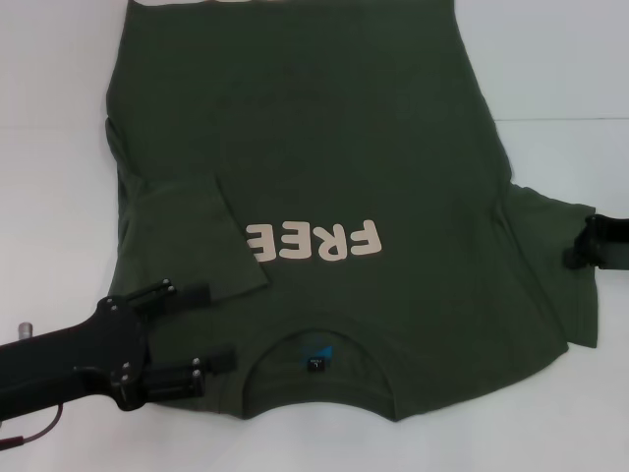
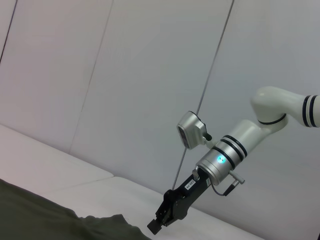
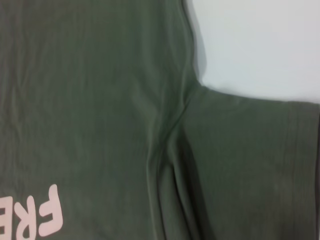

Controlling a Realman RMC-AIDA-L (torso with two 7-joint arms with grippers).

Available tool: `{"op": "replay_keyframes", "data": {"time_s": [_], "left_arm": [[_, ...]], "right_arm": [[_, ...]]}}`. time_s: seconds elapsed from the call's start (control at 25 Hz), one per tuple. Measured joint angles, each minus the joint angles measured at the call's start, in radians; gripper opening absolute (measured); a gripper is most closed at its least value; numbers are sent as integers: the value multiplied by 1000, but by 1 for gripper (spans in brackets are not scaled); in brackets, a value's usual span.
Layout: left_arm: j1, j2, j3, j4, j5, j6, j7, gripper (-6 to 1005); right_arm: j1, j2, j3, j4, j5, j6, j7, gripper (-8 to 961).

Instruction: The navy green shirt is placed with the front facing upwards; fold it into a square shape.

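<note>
The navy green shirt (image 1: pixel 324 128) lies flat, front up, on the white table (image 1: pixel 49 147), its collar (image 1: pixel 319 344) nearest me and the cream "FREE" print (image 1: pixel 314 239) at mid-chest. Its left sleeve (image 1: pixel 187 236) is folded inward over the chest. My left gripper (image 1: pixel 201 329) is open over the left shoulder, nothing between its fingers. My right gripper (image 1: pixel 588 244) is at the hem of the spread right sleeve (image 1: pixel 555 285). The left wrist view shows that right gripper (image 2: pixel 156 226) low over the table beside the shirt's edge (image 2: pixel 40 220). The right wrist view shows the armpit seam (image 3: pixel 170 135), the sleeve and part of the print.
A bare white table surrounds the shirt on both sides, with a seam line (image 1: pixel 560 119) at the far right. The shirt's bottom hem runs off the far top edge of the head view. A grey wall (image 2: pixel 125 75) stands behind the table.
</note>
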Motion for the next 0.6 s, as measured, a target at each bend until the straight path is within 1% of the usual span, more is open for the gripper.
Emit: {"op": "replay_keyframes", "data": {"time_s": [0.16, 0.4, 0.48, 0.6], "left_arm": [[-1, 0, 0, 0, 0, 0, -2, 924], [-1, -1, 0, -1, 0, 0, -3, 924], [-1, -2, 0, -2, 0, 0, -3, 924], [-1, -2, 0, -3, 0, 1, -4, 924]], "right_arm": [[-4, -10, 1, -1, 24, -4, -1, 3], [0, -37, -8, -4, 35, -61, -3, 5], [2, -42, -8, -14, 31, -82, -3, 6], [-3, -44, -8, -46, 30, -111, -3, 7]]}}
